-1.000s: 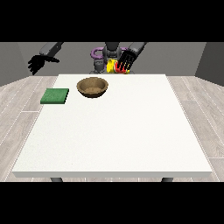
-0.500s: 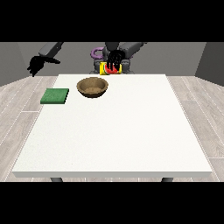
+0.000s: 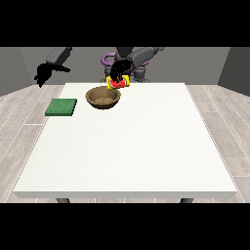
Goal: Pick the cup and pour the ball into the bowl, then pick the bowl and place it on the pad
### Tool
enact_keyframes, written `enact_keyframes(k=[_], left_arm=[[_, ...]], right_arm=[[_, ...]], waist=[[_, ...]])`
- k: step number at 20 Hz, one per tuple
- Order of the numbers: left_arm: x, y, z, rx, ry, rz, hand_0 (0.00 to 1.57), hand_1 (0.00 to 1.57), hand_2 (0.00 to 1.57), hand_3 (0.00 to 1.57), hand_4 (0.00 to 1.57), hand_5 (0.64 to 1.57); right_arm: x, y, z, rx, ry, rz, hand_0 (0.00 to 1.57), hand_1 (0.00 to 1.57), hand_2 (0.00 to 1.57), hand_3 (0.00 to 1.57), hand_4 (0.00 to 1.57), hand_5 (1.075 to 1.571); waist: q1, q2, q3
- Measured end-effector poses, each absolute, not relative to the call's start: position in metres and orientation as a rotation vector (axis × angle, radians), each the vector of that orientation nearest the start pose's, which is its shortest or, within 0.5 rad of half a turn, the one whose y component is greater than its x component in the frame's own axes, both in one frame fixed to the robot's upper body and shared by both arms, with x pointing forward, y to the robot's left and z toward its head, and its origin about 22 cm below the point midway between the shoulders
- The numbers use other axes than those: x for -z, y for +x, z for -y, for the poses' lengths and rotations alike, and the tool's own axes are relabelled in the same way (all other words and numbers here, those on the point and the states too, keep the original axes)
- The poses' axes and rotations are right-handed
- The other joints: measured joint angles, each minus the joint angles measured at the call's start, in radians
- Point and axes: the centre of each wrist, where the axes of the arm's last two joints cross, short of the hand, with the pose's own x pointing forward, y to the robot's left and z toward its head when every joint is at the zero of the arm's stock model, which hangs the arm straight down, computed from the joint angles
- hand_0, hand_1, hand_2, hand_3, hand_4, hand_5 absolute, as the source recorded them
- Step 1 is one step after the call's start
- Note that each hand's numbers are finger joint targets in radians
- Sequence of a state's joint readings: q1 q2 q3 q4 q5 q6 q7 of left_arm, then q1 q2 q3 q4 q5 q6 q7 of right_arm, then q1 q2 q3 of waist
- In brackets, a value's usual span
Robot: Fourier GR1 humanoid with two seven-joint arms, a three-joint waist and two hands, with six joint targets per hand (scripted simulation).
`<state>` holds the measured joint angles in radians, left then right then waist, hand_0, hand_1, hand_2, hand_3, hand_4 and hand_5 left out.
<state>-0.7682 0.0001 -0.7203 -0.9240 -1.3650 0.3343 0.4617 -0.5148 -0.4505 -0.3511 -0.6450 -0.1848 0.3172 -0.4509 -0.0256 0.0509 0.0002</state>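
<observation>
1 front view looks from across the white table (image 3: 127,146), slightly above, facing the robot (image 3: 128,56) at its far edge.

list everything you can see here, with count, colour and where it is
table: one, white, fills the middle of the view
bowl: one, brown, far side of the table, left of centre
pad: one, green, flat on the table left of the bowl
cup: one, yellow, something red showing at it, held over the bowl's far right rim
hand at the view's right: black, fingers curled round the cup
hand at the view's left: black, raised off the table's far left corner, holding nothing
</observation>
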Motion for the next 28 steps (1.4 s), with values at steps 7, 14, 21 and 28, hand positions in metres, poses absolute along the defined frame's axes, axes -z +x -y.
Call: enact_keyframes(k=[7,14,21,28], left_arm=[[-0.043,0.328,-0.005,1.727,1.435,1.686,0.77,0.77,1.57,1.57,1.20,1.416],[-0.075,0.333,0.012,1.925,1.599,1.631,1.54,1.54,1.57,1.57,1.21,1.462],[-0.089,0.334,0.010,1.945,1.619,1.653,1.35,1.35,1.57,1.57,1.19,1.456],[-0.111,0.353,-0.043,1.435,1.334,1.816,0.28,0.28,1.57,1.57,1.00,1.571]], right_arm=[[0.000,0.332,0.412,0.063,-0.033,1.710,0.00,0.00,0.00,0.24,0.00,1.521],[0.008,0.325,0.419,0.089,-0.056,1.681,0.00,0.00,0.00,0.20,0.00,1.518],[0.018,0.317,0.422,0.111,-0.040,1.647,0.00,0.00,0.00,0.00,0.46,1.557],[0.036,0.303,0.421,0.171,-0.041,1.579,0.00,0.00,0.00,0.00,0.47,1.558]], waist=[[-0.008,-0.004,0.0004],[0.015,-0.034,0.0005],[0.045,-0.026,0.0000],[0.131,-0.042,-0.0032]])
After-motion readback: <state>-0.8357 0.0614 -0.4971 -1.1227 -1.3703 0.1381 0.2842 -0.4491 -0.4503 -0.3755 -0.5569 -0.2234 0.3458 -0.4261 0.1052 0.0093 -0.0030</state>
